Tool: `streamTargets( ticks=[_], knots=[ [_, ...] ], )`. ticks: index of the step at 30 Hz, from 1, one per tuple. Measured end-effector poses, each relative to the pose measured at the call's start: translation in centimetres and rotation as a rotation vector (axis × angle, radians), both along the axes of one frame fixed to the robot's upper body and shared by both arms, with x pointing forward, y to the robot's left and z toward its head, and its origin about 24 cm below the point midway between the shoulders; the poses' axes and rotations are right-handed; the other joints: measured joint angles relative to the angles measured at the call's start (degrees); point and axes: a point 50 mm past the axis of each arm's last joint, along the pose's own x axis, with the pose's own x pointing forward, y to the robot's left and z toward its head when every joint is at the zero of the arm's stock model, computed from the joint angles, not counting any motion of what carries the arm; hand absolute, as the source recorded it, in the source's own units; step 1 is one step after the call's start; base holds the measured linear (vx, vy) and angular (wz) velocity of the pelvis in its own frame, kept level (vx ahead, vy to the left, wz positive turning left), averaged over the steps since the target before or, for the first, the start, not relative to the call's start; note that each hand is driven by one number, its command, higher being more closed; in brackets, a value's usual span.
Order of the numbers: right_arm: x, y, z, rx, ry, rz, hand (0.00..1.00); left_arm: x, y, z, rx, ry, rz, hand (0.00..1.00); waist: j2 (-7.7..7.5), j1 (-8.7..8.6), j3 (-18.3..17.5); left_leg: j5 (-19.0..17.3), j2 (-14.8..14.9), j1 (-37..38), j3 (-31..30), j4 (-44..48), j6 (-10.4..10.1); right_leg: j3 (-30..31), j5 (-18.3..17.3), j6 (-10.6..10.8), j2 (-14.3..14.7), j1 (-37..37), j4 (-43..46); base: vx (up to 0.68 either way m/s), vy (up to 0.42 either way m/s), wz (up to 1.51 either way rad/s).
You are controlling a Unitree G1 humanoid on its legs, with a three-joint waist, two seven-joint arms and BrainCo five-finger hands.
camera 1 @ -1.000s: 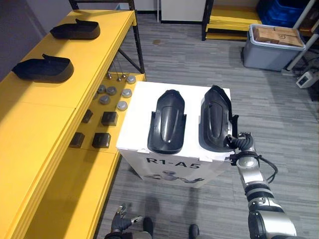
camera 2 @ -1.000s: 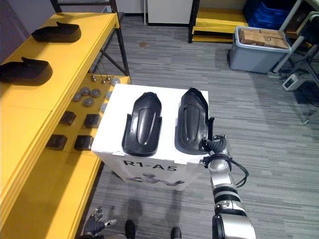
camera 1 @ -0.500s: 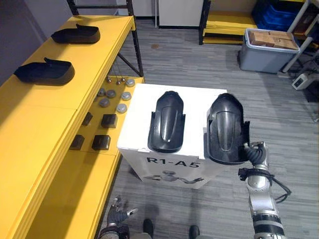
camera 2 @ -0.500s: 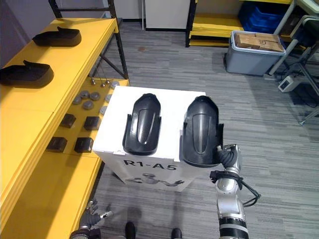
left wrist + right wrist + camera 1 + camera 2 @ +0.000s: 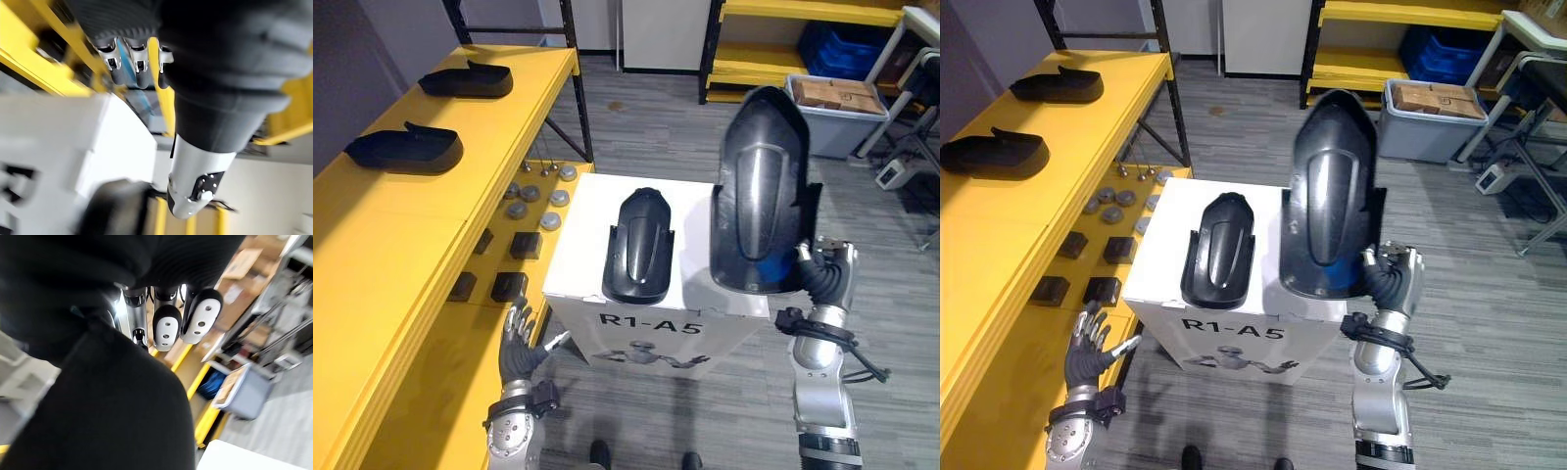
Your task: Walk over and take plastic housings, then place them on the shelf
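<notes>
Left eye view: a black housing point(image 5: 762, 186) is gripped upright by the right hand point(image 5: 824, 279) above the white box point(image 5: 579, 259), apparently for carrying to the yellow shelf point(image 5: 401, 235); the left hand point(image 5: 519, 345) is spread, empty.

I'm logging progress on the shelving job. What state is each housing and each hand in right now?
Held housing: upright, clear of the white box, gripped at its lower edge.
Second housing: lying on the white box, untouched.
Shelf housings: both resting on the yellow shelf.
Right hand: shut on the held housing.
Left hand: open, empty, low beside the box.
</notes>
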Motion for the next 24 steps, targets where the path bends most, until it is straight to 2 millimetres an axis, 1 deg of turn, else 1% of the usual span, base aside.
streamTargets(
  ticks=[1,3,4,6,7,10,13,16,18,20,21,24],
  knots=[
    [0.0,0.4,0.2,-0.007,-0.009,0.016,1.0,0.2,-0.4,0.4,-0.011,-0.021,-0.018,0.0,0.0,0.01,-0.03,0.0,0.0,0.0,0.0,0.05,0.0,0.01,0.0,0.0,0.0,0.01,0.0,0.0,0.0,0.0],
    [-0.1,2.0,0.8,-0.04,-0.042,0.081,1.0,1.2,-2.3,1.8,-0.04,-0.089,-0.101,0.0,0.02,-0.06,-0.36,0.0,0.0,0.0,0.03,0.17,0.0,0.04,0.02,0.02,0.0,0.03,0.04,0.0,0.0,0.0],
    [0.0,2.4,0.9,-0.051,-0.045,0.097,1.0,1.5,-2.6,2.0,-0.048,-0.102,-0.119,0.0,0.01,-0.08,-0.58,0.0,0.01,0.0,0.03,0.19,0.0,0.05,0.02,0.02,0.0,0.02,0.04,0.0,0.0,0.0],
    [0.0,3.7,0.8,-0.081,-0.043,0.152,1.0,2.3,-4.6,3.0,-0.1,-0.149,-0.209,0.0,0.03,-0.12,-1.33,0.0,0.0,0.03,0.1,0.19,0.0,0.11,0.02,0.03,0.0,0.01,0.05,0.0,0.0,0.0],
    [0.0,4.1,0.8,-0.088,-0.041,0.166,1.0,2.5,-5.0,3.3,-0.11,-0.161,-0.23,0.0,0.02,-0.13,-1.47,0.0,0.0,0.04,0.11,0.19,0.0,0.13,0.03,0.04,0.0,0.01,0.05,0.0,0.0,0.0],
    [0.0,5.9,0.6,-0.118,-0.03,0.246,1.0,3.3,-7.1,4.6,-0.172,-0.209,-0.346,0.0,0.02,-0.28,-1.82,0.0,0.0,0.14,0.24,0.21,0.0,0.32,0.07,0.08,0.02,0.01,0.08,0.0,0.0,0.0],
    [-0.1,7.5,0.5,-0.14,-0.024,0.311,1.0,3.6,-8.0,5.0,-0.22,-0.214,-0.39,0.0,0.03,-0.5,-1.98,0.0,-0.01,0.27,0.45,0.2,0.0,0.66,0.12,0.14,0.02,-0.01,0.08,0.0,0.0,-0.05],
    [-0.3,8.8,0.3,-0.155,-0.018,0.374,1.0,3.7,-8.4,4.4,-0.236,-0.177,-0.409,0.0,0.03,-0.64,-2.44,0.0,-0.01,0.49,0.55,0.19,0.0,1.18,0.18,0.2,0.02,-0.05,0.08,0.0,0.001,-0.08],
    [-0.4,9.4,0.2,-0.158,-0.016,0.399,1.0,3.8,-8.7,4.2,-0.263,-0.158,-0.413,0.0,0.04,-0.7,-2.6,0.0,-0.01,0.58,0.61,0.18,0.0,1.27,0.23,0.24,0.02,-0.04,0.08,0.0,0.004,-0.02],
    [-0.4,9.4,0.1,-0.169,-0.009,0.403,1.0,3.9,-8.7,3.9,-0.265,-0.142,-0.407,0.0,0.06,-0.76,-3.06,0.0,-0.01,0.61,0.72,0.18,0.0,1.36,0.28,0.23,0.01,-0.05,0.04,-0.01,0.008,-0.02],
    [-0.4,9.5,-0.1,-0.177,-0.003,0.406,1.0,3.9,-8.7,3.8,-0.27,-0.135,-0.405,1.0,0.06,-0.82,-3.35,0.0,-0.01,0.63,0.81,0.18,0.0,1.42,0.33,0.22,0.01,-0.06,0.01,-0.02,0.014,-0.03],
    [-0.5,9.9,-0.3,-0.192,0.005,0.422,1.0,3.9,-8.4,3.3,-0.279,-0.103,-0.388,1.0,0.08,-1.18,-3.64,0.0,0.02,0.72,1.25,0.18,0.0,1.59,0.63,0.21,0.02,-0.09,-0.24,-0.02,0.014,-0.07]
  ],
)
